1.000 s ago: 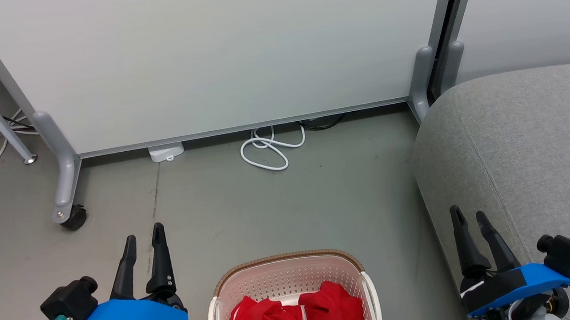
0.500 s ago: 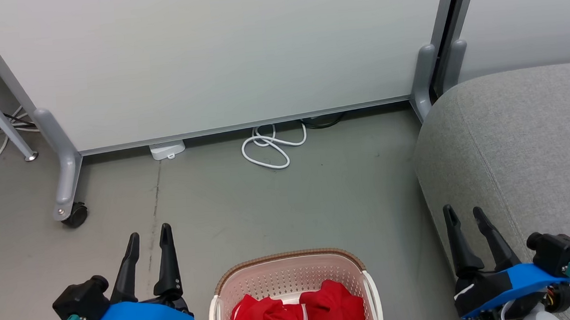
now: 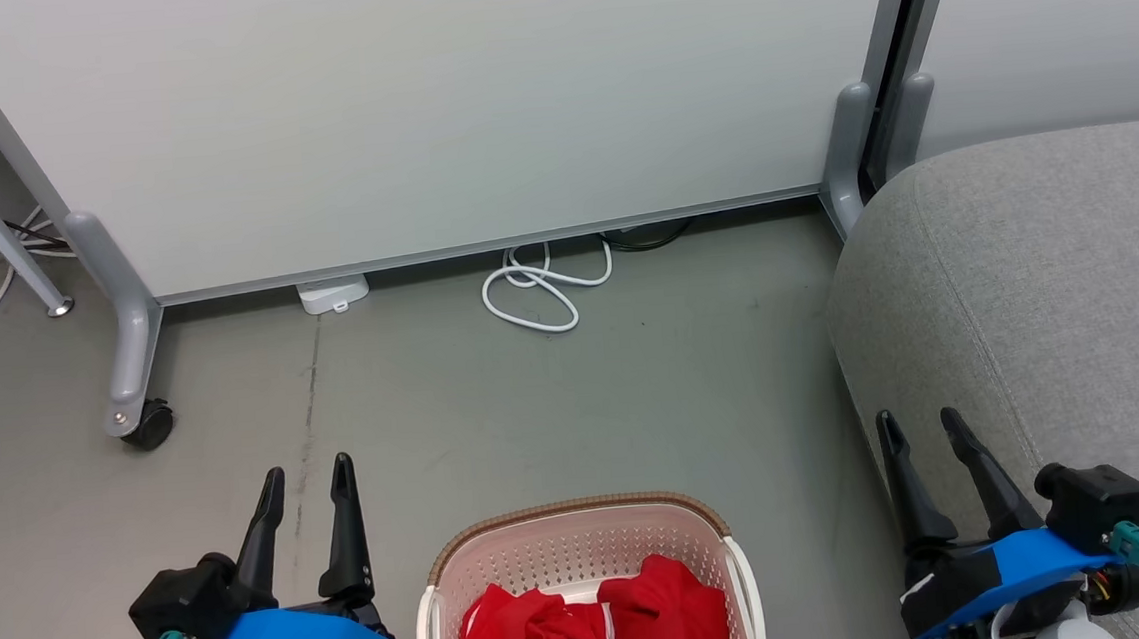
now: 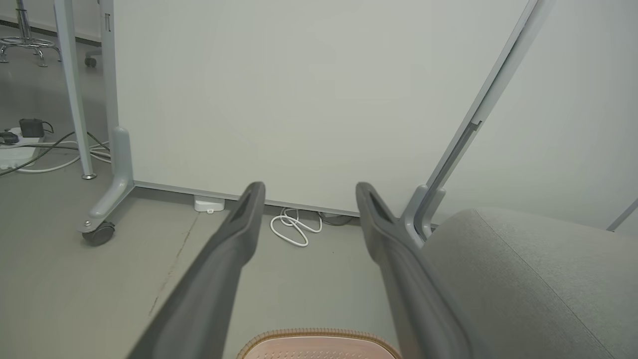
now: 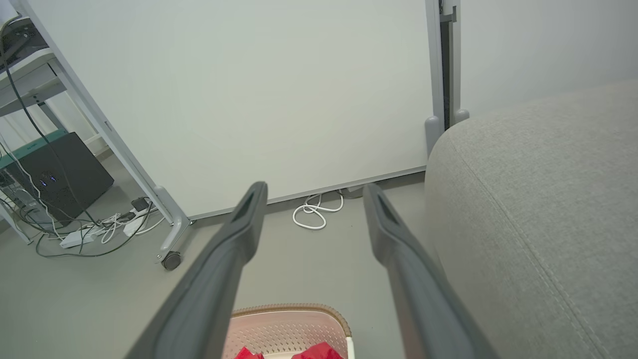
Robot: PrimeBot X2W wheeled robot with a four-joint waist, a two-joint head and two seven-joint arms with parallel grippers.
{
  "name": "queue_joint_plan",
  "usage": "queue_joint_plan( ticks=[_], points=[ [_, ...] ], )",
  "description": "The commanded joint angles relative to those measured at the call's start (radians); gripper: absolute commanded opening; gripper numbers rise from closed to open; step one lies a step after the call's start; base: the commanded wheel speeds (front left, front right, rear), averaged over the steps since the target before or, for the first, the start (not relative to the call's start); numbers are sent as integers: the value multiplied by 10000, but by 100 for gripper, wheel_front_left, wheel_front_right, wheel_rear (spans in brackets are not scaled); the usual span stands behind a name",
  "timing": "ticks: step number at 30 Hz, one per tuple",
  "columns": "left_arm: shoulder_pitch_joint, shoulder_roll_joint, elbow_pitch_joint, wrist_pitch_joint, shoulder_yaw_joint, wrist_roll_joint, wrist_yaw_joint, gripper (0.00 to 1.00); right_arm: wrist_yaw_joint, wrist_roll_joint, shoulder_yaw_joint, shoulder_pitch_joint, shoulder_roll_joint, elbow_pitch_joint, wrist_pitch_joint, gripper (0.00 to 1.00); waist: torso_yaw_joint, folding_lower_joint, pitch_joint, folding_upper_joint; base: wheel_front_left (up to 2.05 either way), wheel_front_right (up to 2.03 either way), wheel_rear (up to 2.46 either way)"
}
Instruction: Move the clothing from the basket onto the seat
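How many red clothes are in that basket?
2: the left garment in the basket, the right garment touching it alongside; more may lie hidden beneath or out of frame.

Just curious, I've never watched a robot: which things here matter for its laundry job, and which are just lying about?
For the job: red clothing, basket, grey seat.
Just lying about: coiled white cable, wheeled partition, small white box.
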Motion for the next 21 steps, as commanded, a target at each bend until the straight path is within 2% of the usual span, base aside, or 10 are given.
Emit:
queue_joint_plan(
  ticks=[1,21],
  points=[
    [-173,19,47,-111,-18,217,-75,100,22,-290,25,-208,-67,-6,-90,100,-4,0,9,0,0,0,0],
    [-284,-120,589,-493,117,1342,-45,100,25,-1615,155,-264,-72,155,-473,100,-43,0,-10,0,0,0,0]
  ],
)
